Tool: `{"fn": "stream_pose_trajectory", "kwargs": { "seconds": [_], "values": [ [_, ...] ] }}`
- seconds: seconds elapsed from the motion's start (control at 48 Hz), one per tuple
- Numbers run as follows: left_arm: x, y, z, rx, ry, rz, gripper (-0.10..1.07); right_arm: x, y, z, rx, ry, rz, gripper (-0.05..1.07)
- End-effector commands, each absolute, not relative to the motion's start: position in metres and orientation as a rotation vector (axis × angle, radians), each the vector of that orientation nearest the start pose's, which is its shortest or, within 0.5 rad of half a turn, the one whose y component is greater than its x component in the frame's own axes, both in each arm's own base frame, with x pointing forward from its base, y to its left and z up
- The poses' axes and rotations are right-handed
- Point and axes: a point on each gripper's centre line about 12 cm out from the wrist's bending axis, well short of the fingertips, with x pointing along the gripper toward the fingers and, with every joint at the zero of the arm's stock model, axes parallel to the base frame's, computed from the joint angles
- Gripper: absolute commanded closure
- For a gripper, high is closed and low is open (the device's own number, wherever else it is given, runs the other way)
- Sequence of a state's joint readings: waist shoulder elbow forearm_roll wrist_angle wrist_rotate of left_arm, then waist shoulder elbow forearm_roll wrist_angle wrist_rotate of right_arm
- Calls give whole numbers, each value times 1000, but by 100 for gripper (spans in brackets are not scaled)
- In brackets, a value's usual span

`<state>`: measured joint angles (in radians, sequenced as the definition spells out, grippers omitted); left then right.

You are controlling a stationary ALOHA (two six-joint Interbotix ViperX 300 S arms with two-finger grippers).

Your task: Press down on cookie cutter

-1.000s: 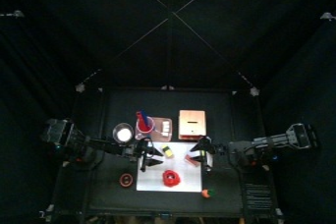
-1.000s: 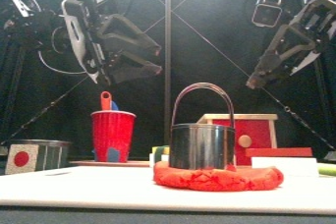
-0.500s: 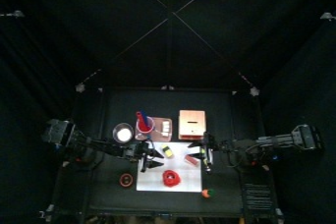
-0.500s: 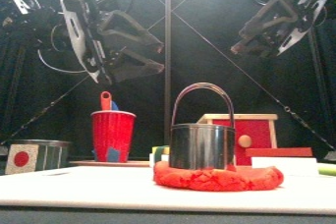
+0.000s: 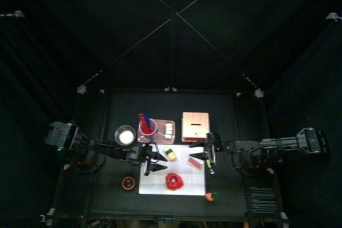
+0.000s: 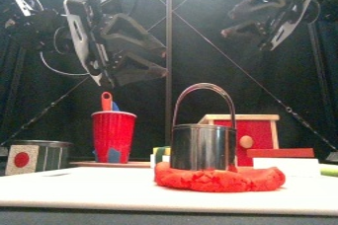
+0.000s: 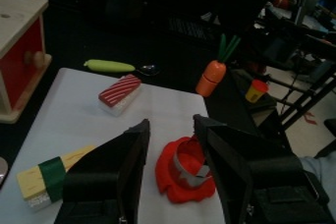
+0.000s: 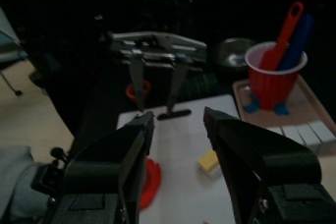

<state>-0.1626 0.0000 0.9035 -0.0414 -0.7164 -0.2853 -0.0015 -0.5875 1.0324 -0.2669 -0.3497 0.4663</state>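
From the top view, the cookie cutter (image 5: pixel 174 180) sits on a white board (image 5: pixel 174 170) at the counter's (image 5: pixel 100 112) near side, between the two arms. The left tool (image 5: pixel 151 159) and the right tool (image 5: pixel 210 158) hang above the board on either side of it.

The front view shows the metal cutter (image 6: pixel 204 142) standing upright in a flat red dough disc (image 6: pixel 219 178), its arched handle on top. Both tools hover high above, apart from it. A red cup (image 6: pixel 113 134) and a wooden box (image 6: pixel 248 130) stand behind.

The left wrist view shows the left tool's jaws spread, the cutter (image 7: pixel 192 166) below them, untouched.

The right wrist view shows the right tool's jaws spread and empty.
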Motion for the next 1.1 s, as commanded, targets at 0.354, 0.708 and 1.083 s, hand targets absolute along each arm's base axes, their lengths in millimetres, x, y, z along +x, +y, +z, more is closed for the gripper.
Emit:
{"fn": "stream_pose_trajectory", "kwargs": {
  "seconds": [0.354,0.708,1.083],
  "values": [
    [363,-62,176,-298,178,-123,18,294,15,226,251,208,60,20],
    [363,-64,173,-293,187,-130,18,297,50,223,200,143,125,20],
    [359,-82,172,-201,170,-228,17,291,75,204,190,89,52,20]
  ]
}}
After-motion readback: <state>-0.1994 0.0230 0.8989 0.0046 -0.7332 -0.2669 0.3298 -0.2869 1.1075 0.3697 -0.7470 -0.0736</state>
